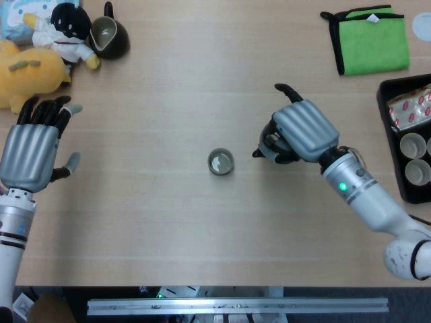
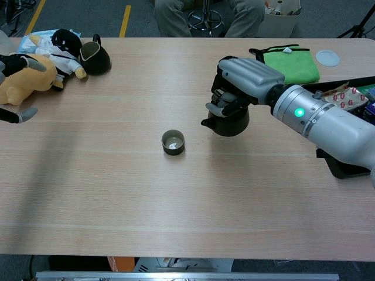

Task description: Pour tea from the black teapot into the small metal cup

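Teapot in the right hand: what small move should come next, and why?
Probably carry the teapot a little further left, until its spout hangs over the cup. The right hand grips it upright, and the spout tip is beside the cup, not above it, so tilting now would likely spill.

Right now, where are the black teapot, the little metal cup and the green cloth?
black teapot (image 2: 230, 122), chest view, on its round body.
small metal cup (image 1: 220, 162), head view, on its inside bottom.
green cloth (image 1: 372, 41), head view, on its middle.
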Controlling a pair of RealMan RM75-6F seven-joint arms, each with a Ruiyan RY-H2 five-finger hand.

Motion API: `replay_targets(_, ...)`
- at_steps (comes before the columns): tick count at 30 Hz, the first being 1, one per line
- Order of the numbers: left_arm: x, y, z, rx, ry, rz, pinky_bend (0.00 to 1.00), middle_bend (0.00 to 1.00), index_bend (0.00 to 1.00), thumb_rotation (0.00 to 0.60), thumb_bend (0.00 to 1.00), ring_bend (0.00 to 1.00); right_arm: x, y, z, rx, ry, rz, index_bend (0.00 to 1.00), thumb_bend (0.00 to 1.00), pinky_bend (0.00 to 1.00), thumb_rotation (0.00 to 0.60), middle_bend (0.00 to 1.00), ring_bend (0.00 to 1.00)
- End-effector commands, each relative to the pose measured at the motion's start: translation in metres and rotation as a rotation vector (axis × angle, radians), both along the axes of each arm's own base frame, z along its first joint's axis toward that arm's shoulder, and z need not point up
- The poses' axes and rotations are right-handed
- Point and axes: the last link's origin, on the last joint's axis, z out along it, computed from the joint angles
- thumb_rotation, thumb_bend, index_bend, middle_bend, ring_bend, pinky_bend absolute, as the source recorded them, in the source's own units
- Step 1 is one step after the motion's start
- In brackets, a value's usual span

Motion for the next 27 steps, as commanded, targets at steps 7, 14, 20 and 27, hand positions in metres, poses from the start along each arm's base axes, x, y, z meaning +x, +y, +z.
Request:
replay_targets(7,-0.003,-0.008,0.005,-0.002,-0.013,0.007,0.08,0.14,0.19,0.600,0.29,0.15,0.025,-0.008,-0.020,0.008,0.033,0.033,1.00,0.37,0.08,0.588,0.93,0.84)
replay_targets(14,-0.003,-0.011,0.005,-0.005,-0.023,0.004,0.08,0.14,0.19,0.600,0.29,0.15,0.037,-0.011,-0.030,0.008,0.086,0.071,1.00,0.37,0.08,0.591,0.93,0.84)
replay_targets(20,0.000,-0.013,0.005,0.001,-0.038,-0.001,0.08,0.14,0.19,0.600,0.29,0.15,0.046,-0.013,-0.041,0.013,0.132,0.099,1.00,0.37,0.08,0.593,0.93,0.84)
replay_targets(27,0.001,-0.014,0.006,0.003,-0.048,-0.002,0.08,0.14,0.19,0.600,0.29,0.15,0.057,-0.016,-0.049,0.006,0.185,0.133,1.00,0.37,0.08,0.593,0.93,0.84)
